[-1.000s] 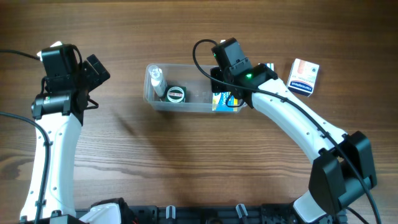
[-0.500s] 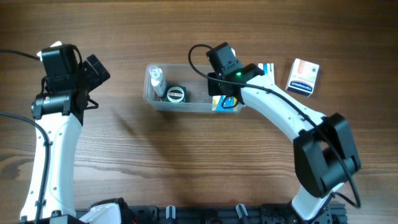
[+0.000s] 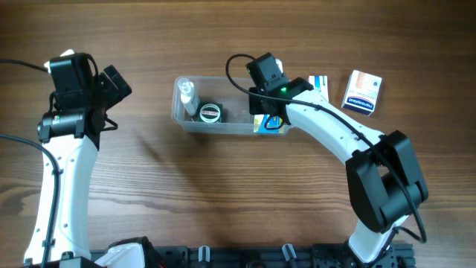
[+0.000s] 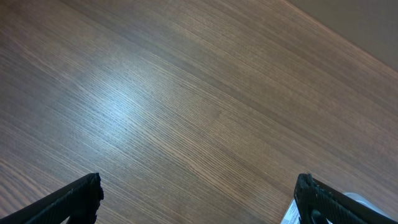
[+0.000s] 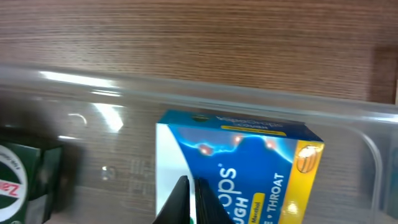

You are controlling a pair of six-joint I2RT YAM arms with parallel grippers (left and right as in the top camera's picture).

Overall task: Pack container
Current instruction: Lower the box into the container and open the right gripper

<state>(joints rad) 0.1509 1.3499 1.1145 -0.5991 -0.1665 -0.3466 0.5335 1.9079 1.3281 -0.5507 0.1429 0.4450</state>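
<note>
The clear container (image 3: 236,123) stands at mid-table. It holds a small clear bottle (image 3: 187,95), a green box with a round white label (image 3: 210,112) and a blue-and-yellow cough-drop box (image 3: 268,123). My right gripper (image 3: 268,104) hangs over the container's right end. In the right wrist view its fingers (image 5: 189,200) are pressed together, holding nothing, in front of the blue box (image 5: 249,162), which lies inside the container wall (image 5: 249,99). The green box (image 5: 25,180) shows at left. My left gripper (image 4: 199,199) is open and empty over bare wood, far left of the container.
A peach-and-white box (image 3: 363,91) lies on the table right of the container. A blue-and-white box (image 3: 320,82) lies between them, partly under my right arm. A white edge (image 4: 292,208) shows by the left gripper's right finger.
My right gripper has moved down over the container's right end. The left arm has not moved.
</note>
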